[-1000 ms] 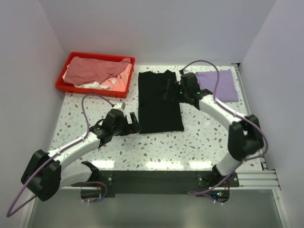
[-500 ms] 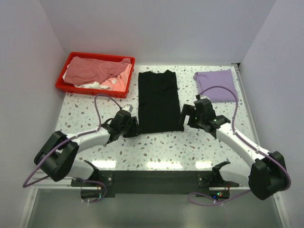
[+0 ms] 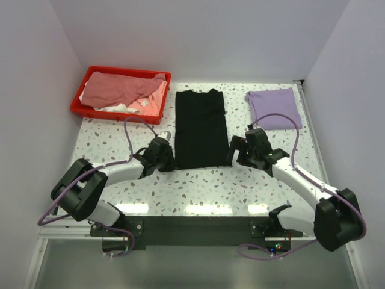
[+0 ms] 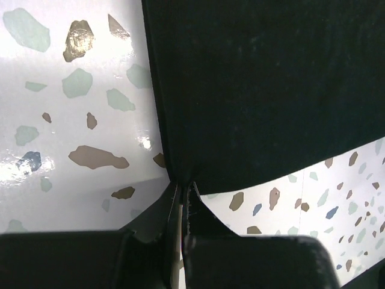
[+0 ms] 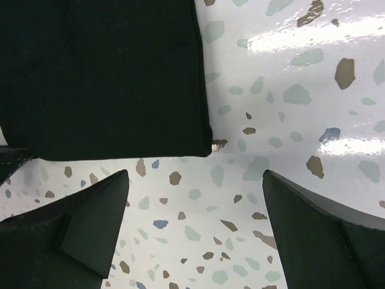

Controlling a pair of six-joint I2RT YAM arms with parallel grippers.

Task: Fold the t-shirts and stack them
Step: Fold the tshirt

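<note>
— Both arms have come to the near hem since a second ago; the right one has swung back from the far side, and the left has crept in toward the cloth.

— How does the left gripper [image 4: 182, 189] stand?

— Pinched nearly together on the near-left corner of the black t-shirt [image 3: 200, 126]; the wrist view shows the hem drawn to a small point between the fingers [image 4: 171, 211]; the rest of the shirt lies flat beyond.

— And the right gripper [image 5: 195, 174]?

— Spread wide, holding nothing; it sits just outside the near-right corner of that same shirt, with speckled table [image 3: 198, 186] showing between the two fingers; the corner itself lies untouched just ahead of them.

— Where does the black shirt lie?

— In the middle of the table, a long folded rectangle running from the near side to the far side, squarely between the two arms.

— And farther out?

— To the far right lies the light purple t-shirt [image 3: 274, 108], folded flat and well apart from the black one; to the far left stands a red bin [image 3: 82, 107], with a dusty pink shirt [image 3: 117, 87] heaped over a white one [image 3: 114, 108] inside it.
</note>
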